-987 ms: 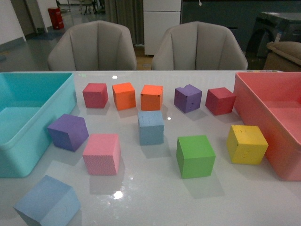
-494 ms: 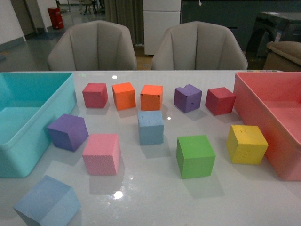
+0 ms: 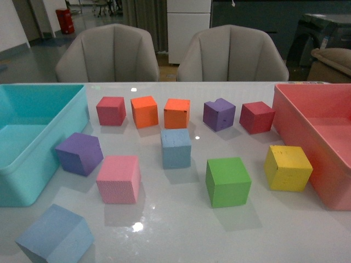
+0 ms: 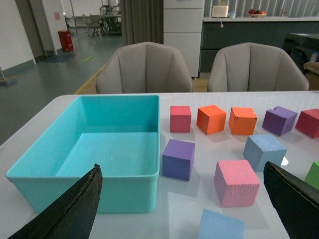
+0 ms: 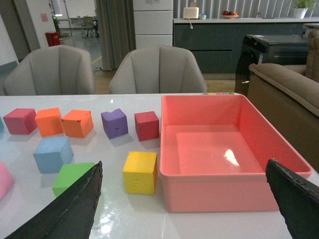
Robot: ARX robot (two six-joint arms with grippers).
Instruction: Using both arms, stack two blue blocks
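One pale blue block (image 3: 176, 148) stands in the middle of the white table; it also shows in the left wrist view (image 4: 264, 151) and the right wrist view (image 5: 53, 154). The other blue block (image 3: 55, 235) lies tilted at the near left corner, partly cut off in the left wrist view (image 4: 221, 226). Neither arm shows in the front view. My left gripper (image 4: 184, 209) is open and empty, held above the near left of the table. My right gripper (image 5: 184, 209) is open and empty, above the near right by the pink bin.
A turquoise bin (image 3: 33, 181) stands at the left, a pink bin (image 3: 307, 137) at the right. Pink (image 3: 119, 178), green (image 3: 227, 181), yellow (image 3: 287, 167) and purple (image 3: 80, 153) cubes ring the middle block. Red, orange and purple cubes line the back (image 3: 177, 113). Two chairs stand behind.
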